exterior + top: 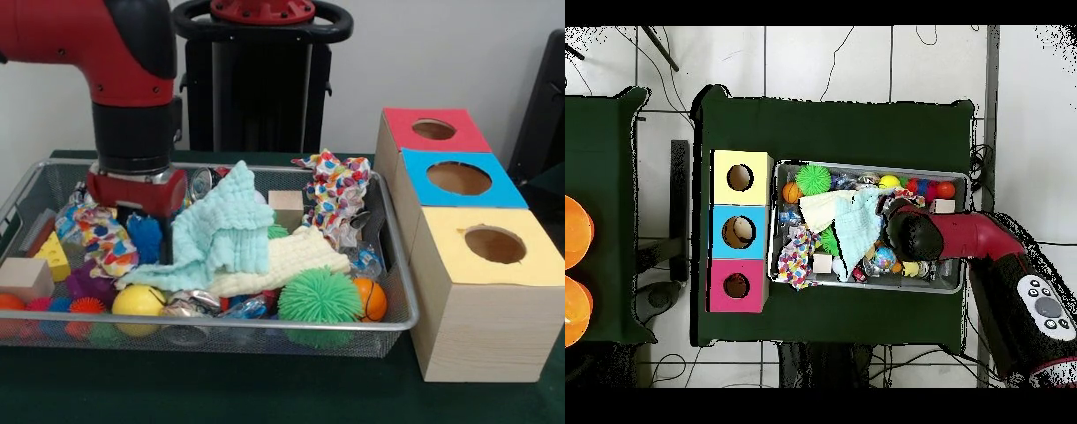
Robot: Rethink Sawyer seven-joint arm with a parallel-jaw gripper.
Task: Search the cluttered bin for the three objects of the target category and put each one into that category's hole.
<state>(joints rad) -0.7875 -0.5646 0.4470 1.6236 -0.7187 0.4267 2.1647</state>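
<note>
The bin is heaped with balls, cloths and blocks; the target category isn't evident. The hand is sunk into the bin's clutter beside a blue spiky ball, seemingly mid-search; whether its fingers are parted I cannot tell. Next comes lifting a find toward the three boxes' holes.

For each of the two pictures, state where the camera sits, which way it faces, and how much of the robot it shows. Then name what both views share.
Front view: across the table, above the wire bin, looking down into it; shows the arm's lower end, gripper sunk in clutter.
Overhead view: above, looking straight down; shows the arm entering from lower right.
Shared: bin, green spiky ball, three-hole box.
</note>
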